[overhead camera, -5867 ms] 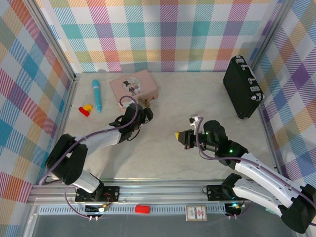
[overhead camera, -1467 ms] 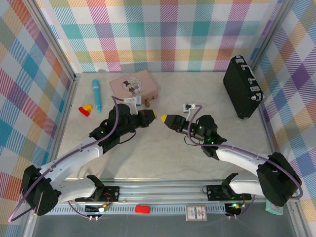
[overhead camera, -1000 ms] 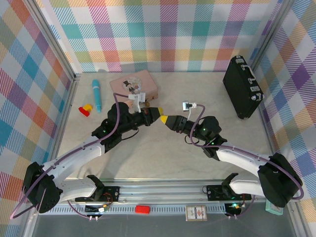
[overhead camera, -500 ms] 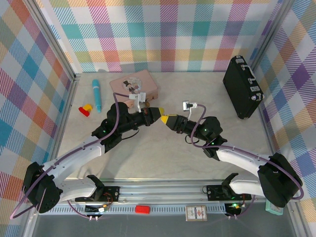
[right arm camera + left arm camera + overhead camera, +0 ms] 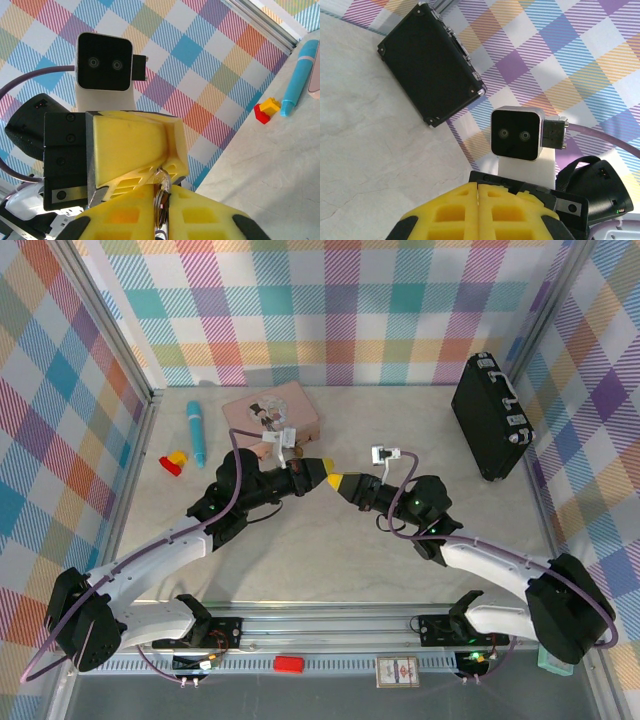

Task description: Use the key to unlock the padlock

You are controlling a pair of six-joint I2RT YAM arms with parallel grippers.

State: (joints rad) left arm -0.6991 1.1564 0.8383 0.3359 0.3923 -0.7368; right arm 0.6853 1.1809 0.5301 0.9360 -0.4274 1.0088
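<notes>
Both tip-to-tip: left pincer [image 5: 320,474], right pincer [image 5: 337,481].

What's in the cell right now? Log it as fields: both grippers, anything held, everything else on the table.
left gripper: shut, tip to tip with the right gripper
right gripper: fingers closed on a silver metal piece
silver metal piece: small, where both tips meet; key or padlock shackle, cannot tell
pink box: on the table, behind the left gripper
black case: far right, by the wall
blue pen: far left, beside the red and yellow blocks
</notes>
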